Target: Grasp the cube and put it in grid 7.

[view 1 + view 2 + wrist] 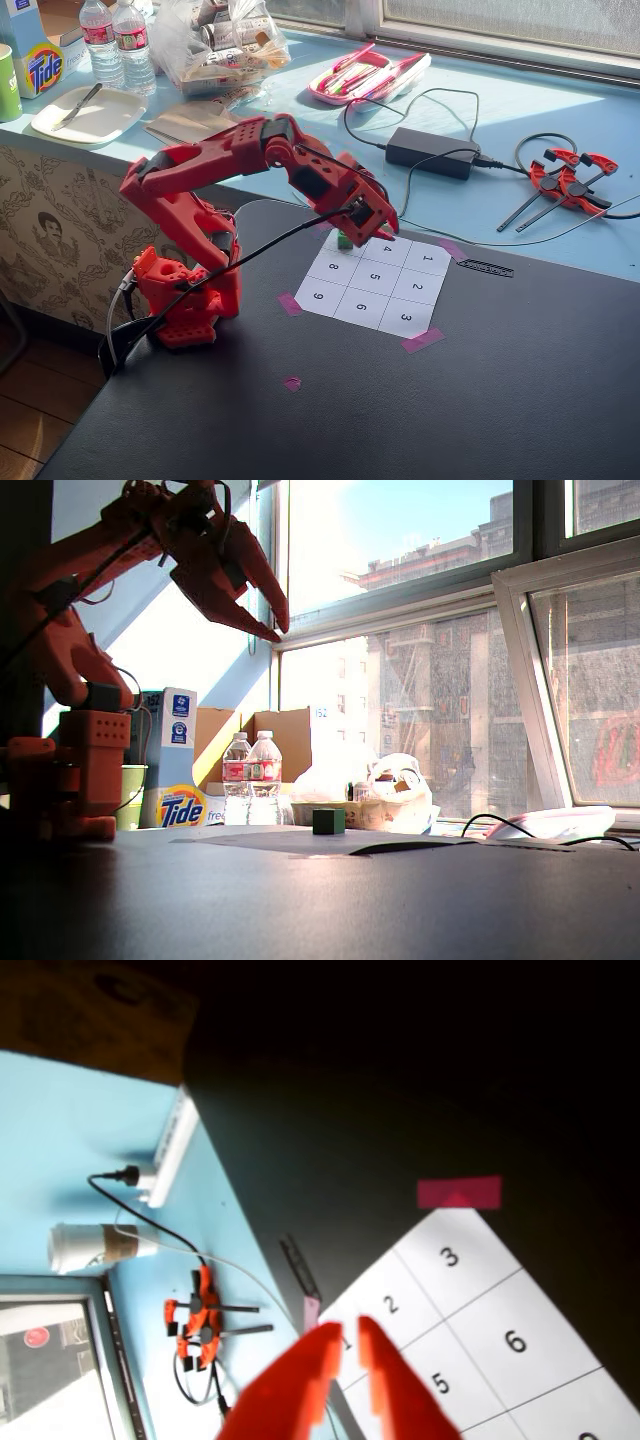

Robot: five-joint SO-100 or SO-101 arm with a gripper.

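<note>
Green cube point(328, 821) on sheet, end effector point(277, 623) above

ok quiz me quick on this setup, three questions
1. True or false: the gripper holds the cube.
2. The cube rests on: a) the sheet b) the plate c) bare black mat.
3. Which number is printed in the sheet's centre cell?

Key: 1 false, the gripper is raised well above the cube; 2 a; 3 five.

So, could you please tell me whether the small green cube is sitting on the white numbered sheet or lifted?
On the sheet: the small green cube rests there, red gripper high above.
</note>
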